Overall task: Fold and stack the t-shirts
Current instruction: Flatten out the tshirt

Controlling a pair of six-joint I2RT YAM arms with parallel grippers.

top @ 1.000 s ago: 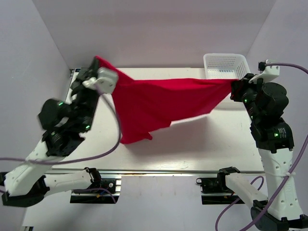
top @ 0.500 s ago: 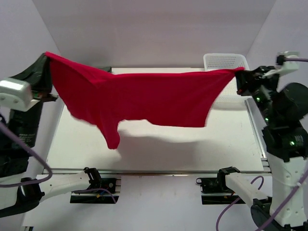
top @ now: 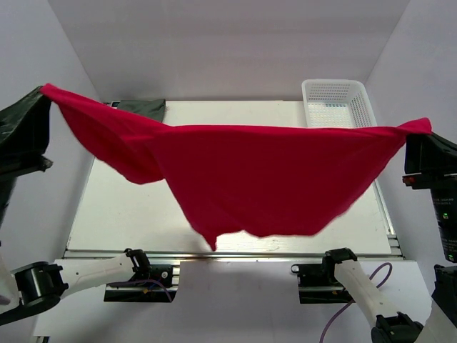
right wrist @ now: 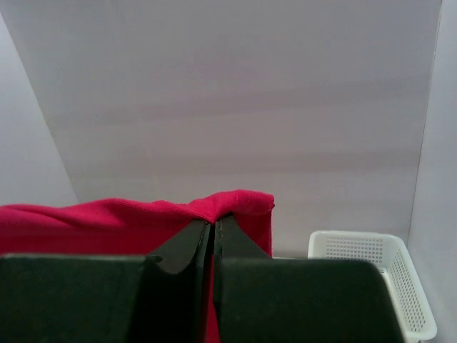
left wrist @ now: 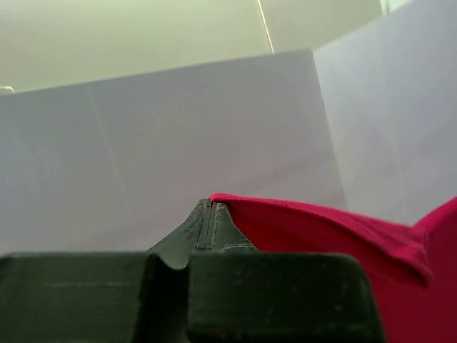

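Nearest, mid frame: red t-shirt (top: 264,179) hangs spread in the air above the table (top: 121,214), lowest tip dangling near lower centre. Left gripper (top: 46,93), far left of frame, pinches one top corner; wrist view shows jaws closed tight on the hem. Right gripper (top: 421,130), far right, likewise clamped on the opposite corner. Arms are high & wide apart, prob. to pull the cloth open and flat so it can be laid smooth for folding. Further back, upper left: grey-green t-shirt (top: 143,107) lies flat at the table's far edge, already folded. Upper right: white basket (top: 335,100).
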